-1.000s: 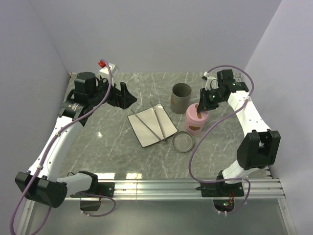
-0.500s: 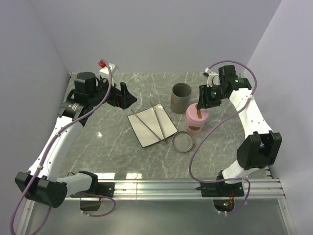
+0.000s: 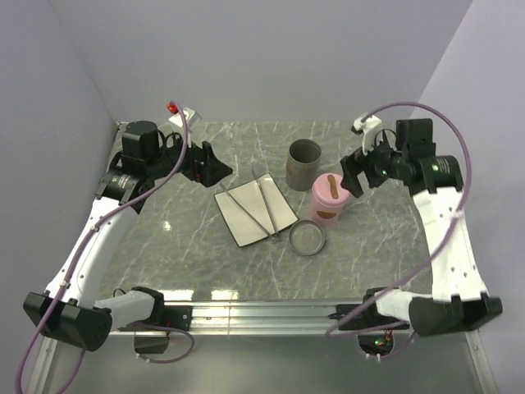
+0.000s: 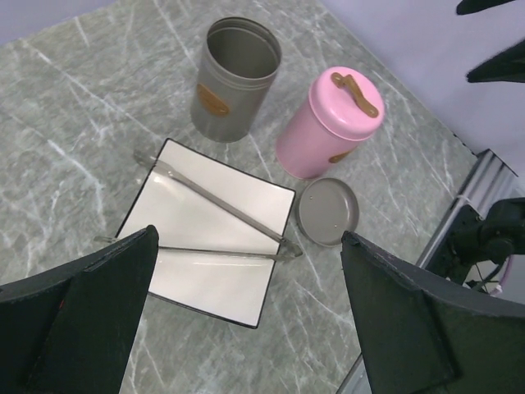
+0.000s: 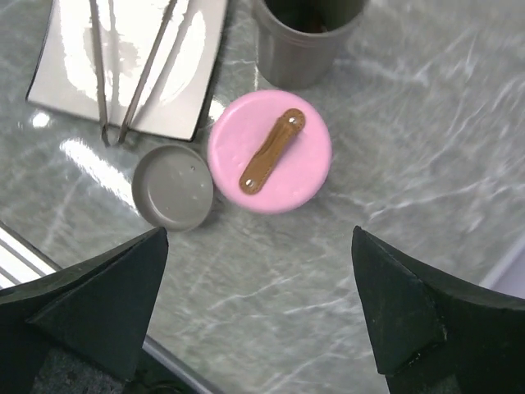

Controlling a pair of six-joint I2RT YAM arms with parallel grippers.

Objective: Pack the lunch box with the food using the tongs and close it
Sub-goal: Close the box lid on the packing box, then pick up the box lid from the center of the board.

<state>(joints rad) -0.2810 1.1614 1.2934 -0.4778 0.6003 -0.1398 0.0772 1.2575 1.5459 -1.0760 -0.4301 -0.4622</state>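
Note:
The pink lunch box [image 3: 330, 205] stands at centre right with its lid on, a brown strap [image 5: 271, 152] across the top. The thin silver tongs [image 3: 264, 205] lie in a narrow V on a white plate [image 3: 242, 226]. My right gripper [image 3: 351, 174] hangs open just right of the pink box [image 5: 303, 164], holding nothing. Far back on the left, my left gripper [image 3: 215, 164] is open and empty too. The tongs [image 4: 217, 205] and the plate [image 4: 205, 287] sit below it in the left wrist view. No food shows.
An open grey tin [image 3: 303, 164] stands behind the pink box, its inside dark. Its grey lid [image 3: 307, 238] lies flat on the marble in front, beside the plate's near corner. Walls close the table at the back and both sides.
My right gripper opened, let go of the pink lid's strap and drew back up and to the right. The left arm has not moved.

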